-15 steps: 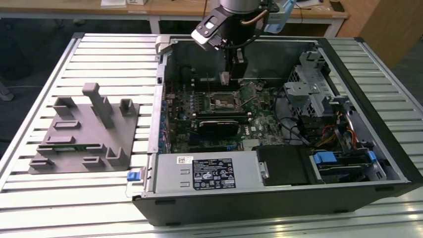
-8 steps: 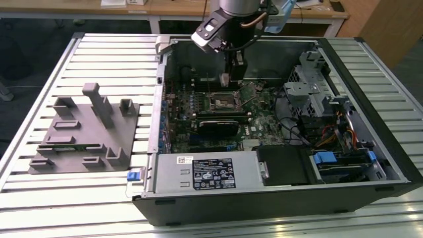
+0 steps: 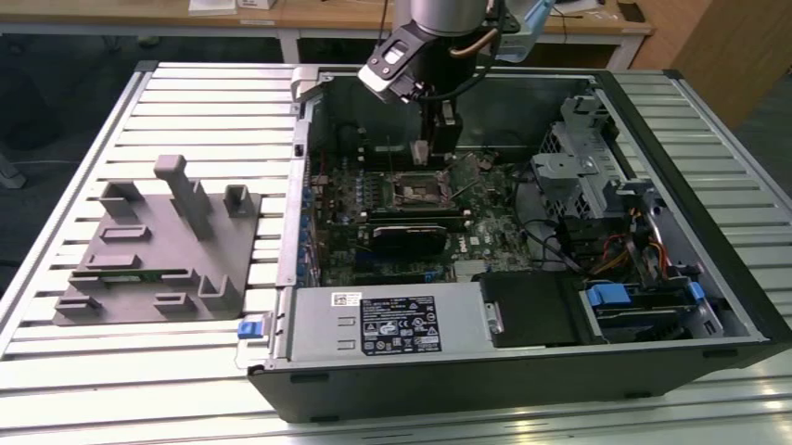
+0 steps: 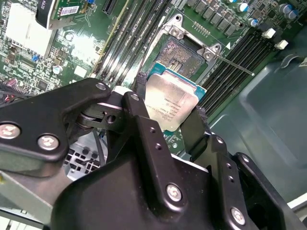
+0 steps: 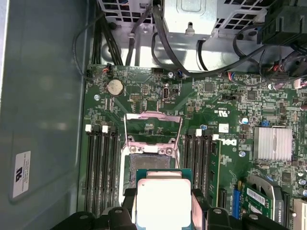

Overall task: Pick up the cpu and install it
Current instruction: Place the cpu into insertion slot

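Note:
The cpu (image 4: 169, 103) is a small flat square chip with a silvery top, and my gripper (image 4: 168, 109) is shut on it, one black finger (image 4: 139, 93) on each side. The cpu (image 5: 163, 199) hangs just above the motherboard, close to the open socket (image 5: 151, 162), whose metal frame (image 5: 153, 125) is lifted. The socket (image 4: 184, 52) lies bare, apart from the chip. In the exterior view my gripper (image 3: 427, 148) reaches down into the open computer case over the socket (image 3: 415, 192).
Memory slots (image 5: 100, 167) flank the socket on both sides. Cables (image 5: 163, 38) and a drive cage (image 3: 581, 167) crowd the case. A grey box with a white label (image 3: 384, 320) sits at the case front. A grey plastic fixture (image 3: 161, 246) stands on the slatted table (image 3: 99, 380).

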